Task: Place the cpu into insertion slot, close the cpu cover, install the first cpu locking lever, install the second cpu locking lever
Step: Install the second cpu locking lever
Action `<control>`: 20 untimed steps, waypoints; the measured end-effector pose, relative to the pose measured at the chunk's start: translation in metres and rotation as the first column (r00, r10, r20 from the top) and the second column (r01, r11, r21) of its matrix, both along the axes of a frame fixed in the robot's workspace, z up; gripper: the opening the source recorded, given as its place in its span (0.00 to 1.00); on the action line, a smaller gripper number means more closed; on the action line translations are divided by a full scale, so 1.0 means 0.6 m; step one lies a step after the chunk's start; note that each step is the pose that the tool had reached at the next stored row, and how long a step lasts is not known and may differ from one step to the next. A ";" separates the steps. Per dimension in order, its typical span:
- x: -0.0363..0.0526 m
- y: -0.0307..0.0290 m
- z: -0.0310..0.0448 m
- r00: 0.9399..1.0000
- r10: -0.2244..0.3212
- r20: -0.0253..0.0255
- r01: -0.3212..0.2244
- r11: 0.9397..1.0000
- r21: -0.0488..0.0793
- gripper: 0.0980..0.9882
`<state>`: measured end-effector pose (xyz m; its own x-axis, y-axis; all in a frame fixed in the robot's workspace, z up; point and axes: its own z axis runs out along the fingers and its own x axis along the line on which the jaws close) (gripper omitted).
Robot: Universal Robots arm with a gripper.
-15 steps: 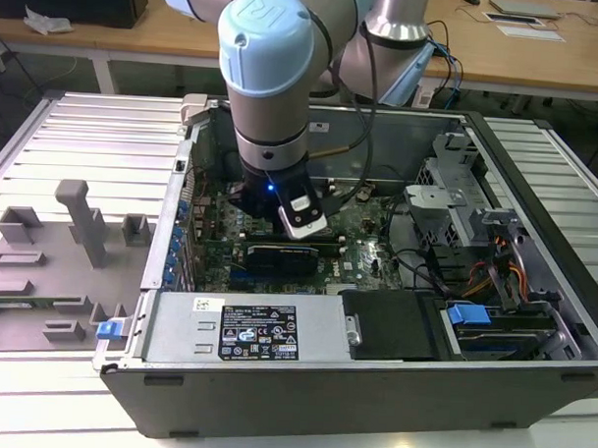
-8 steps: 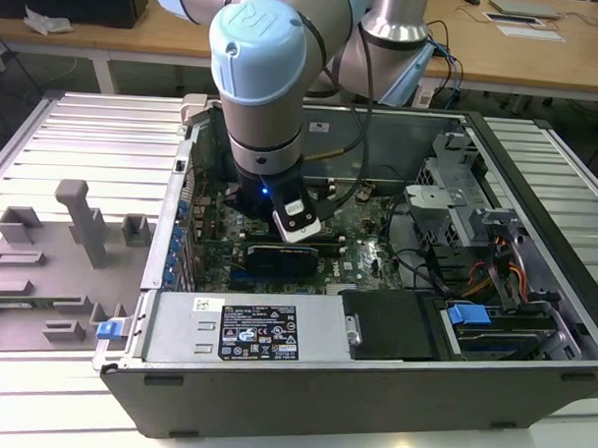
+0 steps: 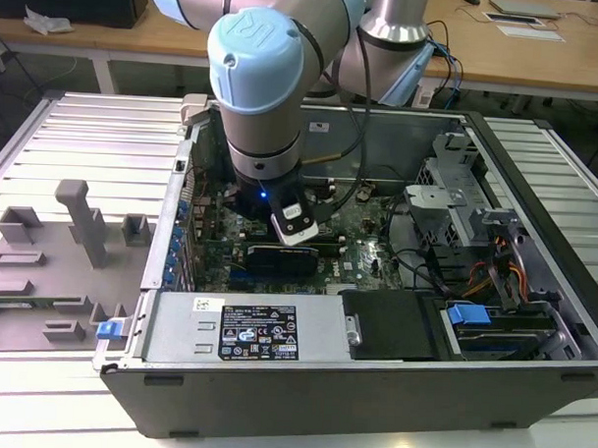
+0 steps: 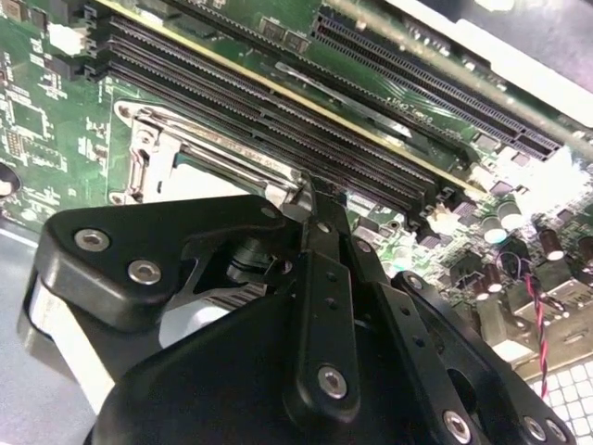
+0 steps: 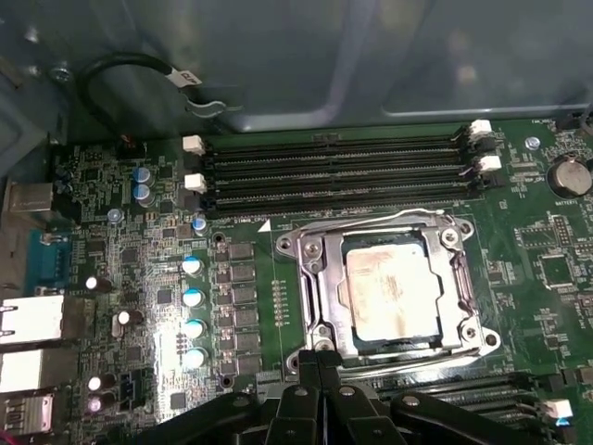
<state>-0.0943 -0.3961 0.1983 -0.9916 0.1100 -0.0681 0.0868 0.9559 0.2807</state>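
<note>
Arm [image 3: 260, 75] bent steeply downward — end effector [image 5: 320, 357] low, black fingers [image 4: 324, 278] pressed together at the tips.

In the exterior view the big arm [image 3: 274, 95] hides the socket on the green board [image 3: 362, 241]. In the second wrist view the black gripper [image 4: 315, 199] blocks most of the cpu cover [image 4: 185, 148] — the cpu inside it is partly hidden. In the first wrist view the gripper's body is cut off by the edge — the cpu [image 5: 394, 292] looks smudgy
</note>
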 end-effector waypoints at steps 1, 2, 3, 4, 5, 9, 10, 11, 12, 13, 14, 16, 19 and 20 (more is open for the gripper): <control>-0.001 0.0016 -0.001 1.000 0.000 0.000 0.000 1.000 0.000 0.01; -0.002 0.0028 -0.001 1.000 0.000 0.000 0.000 1.000 0.001 0.01; -0.006 0.0046 -0.001 1.000 0.000 0.000 0.000 1.000 0.001 0.01; -0.008 0.0055 -0.001 1.000 0.000 0.000 0.000 1.000 0.000 0.01; -0.009 0.0064 -0.001 1.000 0.000 0.000 0.000 1.000 0.000 0.01; -0.015 0.0125 -0.003 1.000 0.000 0.000 0.000 1.000 0.000 0.01; -0.015 0.0127 -0.001 1.000 0.000 0.000 0.000 1.000 -0.002 0.01; -0.015 0.0129 0.002 1.000 0.000 0.000 0.000 1.000 -0.003 0.01; -0.015 0.0131 0.006 1.000 0.000 0.000 0.000 1.000 -0.005 0.01; -0.015 0.0133 0.011 1.000 0.000 0.000 0.000 1.000 -0.009 0.01; -0.015 0.0134 0.018 1.000 0.000 0.000 0.000 1.000 -0.017 0.01; -0.014 0.0134 0.027 1.000 -0.001 0.000 0.001 0.997 -0.071 0.01; 0.028 0.0135 0.027 1.000 -0.002 -0.001 0.002 0.997 -0.077 0.01; 0.036 0.0134 0.027 1.000 -0.002 -0.002 0.002 0.997 -0.077 0.01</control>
